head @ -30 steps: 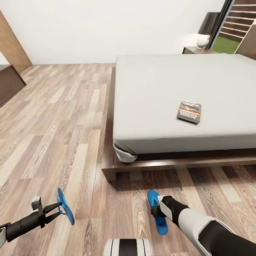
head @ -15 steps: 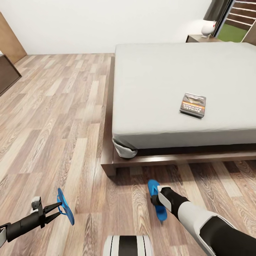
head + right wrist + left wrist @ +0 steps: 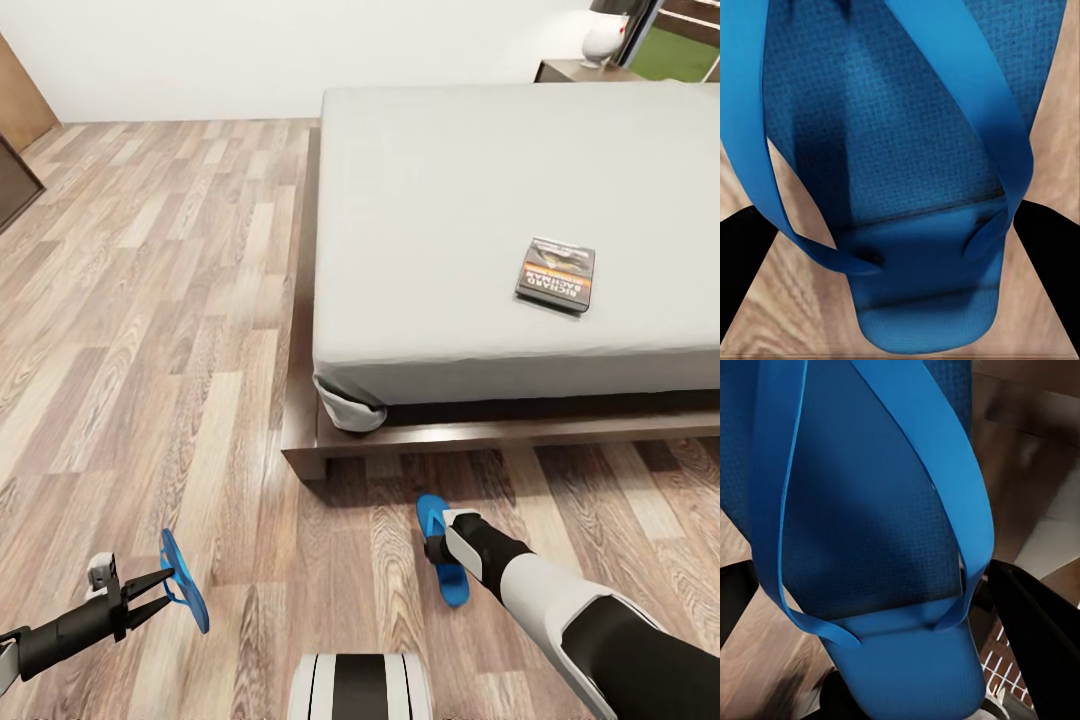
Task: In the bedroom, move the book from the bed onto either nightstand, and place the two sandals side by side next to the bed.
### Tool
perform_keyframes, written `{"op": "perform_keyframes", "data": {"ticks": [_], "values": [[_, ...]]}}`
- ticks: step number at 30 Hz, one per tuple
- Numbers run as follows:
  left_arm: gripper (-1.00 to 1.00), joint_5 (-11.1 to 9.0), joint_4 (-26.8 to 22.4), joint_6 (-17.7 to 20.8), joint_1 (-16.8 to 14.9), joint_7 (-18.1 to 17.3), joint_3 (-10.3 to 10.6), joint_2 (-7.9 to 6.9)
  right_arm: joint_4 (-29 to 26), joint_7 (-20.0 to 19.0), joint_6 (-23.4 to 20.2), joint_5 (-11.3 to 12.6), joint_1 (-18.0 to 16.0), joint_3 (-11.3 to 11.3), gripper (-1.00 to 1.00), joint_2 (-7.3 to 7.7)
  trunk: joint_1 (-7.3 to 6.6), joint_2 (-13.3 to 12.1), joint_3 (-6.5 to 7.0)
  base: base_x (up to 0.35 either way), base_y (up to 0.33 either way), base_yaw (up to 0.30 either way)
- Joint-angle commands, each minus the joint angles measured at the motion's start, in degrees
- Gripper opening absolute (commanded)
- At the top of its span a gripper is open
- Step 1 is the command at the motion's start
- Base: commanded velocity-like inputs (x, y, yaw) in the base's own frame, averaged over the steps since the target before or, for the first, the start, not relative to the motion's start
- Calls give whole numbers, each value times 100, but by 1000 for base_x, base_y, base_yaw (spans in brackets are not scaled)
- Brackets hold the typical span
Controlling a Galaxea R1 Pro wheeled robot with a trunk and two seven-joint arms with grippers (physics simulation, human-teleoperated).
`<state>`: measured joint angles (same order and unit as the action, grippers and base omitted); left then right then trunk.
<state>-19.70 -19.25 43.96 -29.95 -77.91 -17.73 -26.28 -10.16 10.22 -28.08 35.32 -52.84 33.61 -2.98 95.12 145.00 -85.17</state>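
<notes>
One blue sandal (image 3: 185, 580) is held on edge above the floor, pinched by the left gripper (image 3: 160, 590); the other sandal (image 3: 440, 552) is clamped in the right gripper (image 3: 437, 556), near the bed (image 3: 480, 200); both look light, flexible foam, best taken at the sole edge, straps (image 3: 945, 472) loose; the book (image 3: 556, 274) lies on the mattress, untouched.
</notes>
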Motion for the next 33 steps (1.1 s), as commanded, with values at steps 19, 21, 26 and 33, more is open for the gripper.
{"op": "perform_keyframes", "data": {"ticks": [19, 21, 26, 33], "values": [[-100, -8, 0, 60, -2, -20, -11, 0, -12, 33, -169, 67, -39, 40, -100, 5, -1, 2, -4, 0, 0, 0], [-100, -8, 0, 60, -2, -21, -11, 0, -12, 33, -216, 70, -40, 40, -100, 7, -1, 2, -4, 0, 0, 0], [-100, -8, 0, 62, -2, -22, -11, 0, -12, 33, -261, 71, -41, 33, -100, 8, -1, 2, -4, 0, 0, 0], [-100, -8, 0, 65, -2, -23, -11, 0, -12, 40, -283, 67, -47, 24, -100, 12, -1, 2, -4, 0, 0, 0]]}}
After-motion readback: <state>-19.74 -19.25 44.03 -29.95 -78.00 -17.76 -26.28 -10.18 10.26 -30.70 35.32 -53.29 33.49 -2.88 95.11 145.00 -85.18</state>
